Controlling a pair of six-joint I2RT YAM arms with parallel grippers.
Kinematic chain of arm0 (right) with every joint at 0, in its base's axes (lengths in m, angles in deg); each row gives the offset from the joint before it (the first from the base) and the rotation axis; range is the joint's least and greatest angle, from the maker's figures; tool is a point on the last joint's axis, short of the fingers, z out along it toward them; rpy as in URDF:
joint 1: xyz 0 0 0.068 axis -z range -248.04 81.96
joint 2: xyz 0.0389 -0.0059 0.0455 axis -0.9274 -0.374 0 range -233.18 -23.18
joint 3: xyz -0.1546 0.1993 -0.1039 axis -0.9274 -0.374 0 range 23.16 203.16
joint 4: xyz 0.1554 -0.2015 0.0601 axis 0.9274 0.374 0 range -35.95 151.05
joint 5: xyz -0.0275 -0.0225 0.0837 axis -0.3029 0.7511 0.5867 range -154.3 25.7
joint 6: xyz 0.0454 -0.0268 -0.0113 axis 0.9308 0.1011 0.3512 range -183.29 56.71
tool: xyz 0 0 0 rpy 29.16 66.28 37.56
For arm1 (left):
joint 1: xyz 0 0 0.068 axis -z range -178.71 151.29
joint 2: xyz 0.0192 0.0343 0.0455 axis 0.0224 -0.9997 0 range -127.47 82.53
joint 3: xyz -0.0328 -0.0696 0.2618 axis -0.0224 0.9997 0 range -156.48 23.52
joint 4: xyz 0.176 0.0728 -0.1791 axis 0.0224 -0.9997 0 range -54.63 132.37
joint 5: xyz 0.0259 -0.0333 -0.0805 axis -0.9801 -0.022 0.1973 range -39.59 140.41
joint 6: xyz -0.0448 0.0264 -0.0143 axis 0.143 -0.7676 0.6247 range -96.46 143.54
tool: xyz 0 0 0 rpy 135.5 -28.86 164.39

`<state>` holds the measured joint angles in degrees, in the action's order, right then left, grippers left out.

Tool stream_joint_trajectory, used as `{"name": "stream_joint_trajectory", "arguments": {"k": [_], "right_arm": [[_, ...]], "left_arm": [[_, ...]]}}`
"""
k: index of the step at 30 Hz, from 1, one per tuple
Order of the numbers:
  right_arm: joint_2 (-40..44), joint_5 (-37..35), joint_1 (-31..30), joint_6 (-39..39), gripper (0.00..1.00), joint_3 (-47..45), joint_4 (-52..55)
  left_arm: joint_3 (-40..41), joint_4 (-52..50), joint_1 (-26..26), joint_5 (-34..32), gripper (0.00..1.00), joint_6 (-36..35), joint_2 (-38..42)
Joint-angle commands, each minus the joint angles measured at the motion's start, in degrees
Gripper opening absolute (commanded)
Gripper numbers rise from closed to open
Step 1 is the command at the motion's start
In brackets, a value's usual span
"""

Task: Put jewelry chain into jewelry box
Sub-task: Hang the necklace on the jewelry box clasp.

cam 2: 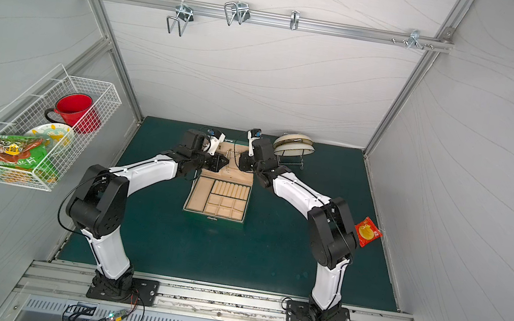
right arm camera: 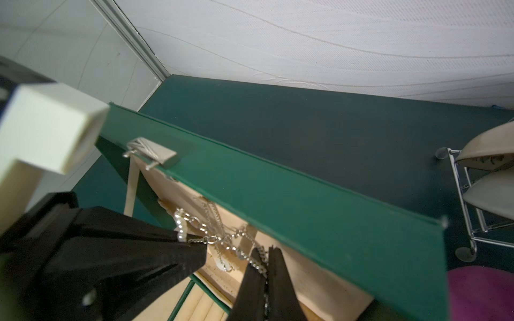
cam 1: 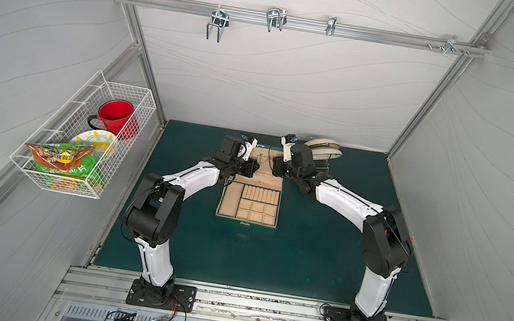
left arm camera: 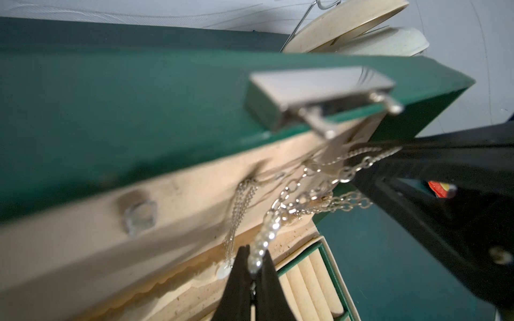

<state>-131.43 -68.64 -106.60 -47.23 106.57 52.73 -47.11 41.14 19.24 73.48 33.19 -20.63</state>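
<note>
the left gripper (left arm camera: 256, 251) is pinched together on the pearly beaded end of the jewelry chain (left arm camera: 292, 184). the right gripper (right arm camera: 262, 251) is clamped on the chain's silvery links further along. the chain hangs slack in the air between the two black tips, just in front of the lid's lining and above the hinge side of the tray. in both top views it shows as a small glint between the wrists (cam 1: 262, 159).

the two grippers nearly meet, tip towards tip, close under the lid's (right arm camera: 306, 208) top edge. that edge is a straight dark green strip with a rectangular metal clasp (left arm camera: 319, 91). a finer pale chain (left arm camera: 239, 205) hangs on the beige lining beside the held one, with tangled strands around it.

the jewelry box (cam 1: 245, 227) stands open, its tray showing soft beige ring rolls (cam 1: 260, 195) and square compartments (cam 1: 256, 211). a broad stretch of dark green mat (cam 1: 233, 255) lies between the box's front wall and the arm bases.

cream plates sit tilted in a thin wire rack (cam 1: 323, 149) near the right arm's wrist. a red packet (cam 2: 367, 232) lies at the mat's right edge. on the left wall a white wire basket (cam 1: 77, 140) holds a red mug (cam 1: 116, 116) and a green and orange snack bag (cam 1: 62, 158). the print on the bag and packet is too small to read.
</note>
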Motion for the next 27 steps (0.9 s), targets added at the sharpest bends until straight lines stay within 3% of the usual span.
{"name": "stream_joint_trajectory", "arguments": {"k": [1, 12, 27], "right_arm": [[0.5, -2.5, -0.7, -0.8, 0.0, 4.7, 9.8], [-1.5, -4.3, -1.4, 4.1, 0.0, 11.2, 19.4], [-3.1, -4.4, -1.3, 11.8, 0.0, 9.5, 14.1]], "left_arm": [[-3.2, 0.1, 0.1, 0.4, 0.0, 0.3, -1.3], [-4.3, -1.1, 0.1, 0.7, 0.0, 0.9, -2.6], [-2.5, 3.0, 0.1, 1.2, 0.0, 5.5, -1.4]]}}
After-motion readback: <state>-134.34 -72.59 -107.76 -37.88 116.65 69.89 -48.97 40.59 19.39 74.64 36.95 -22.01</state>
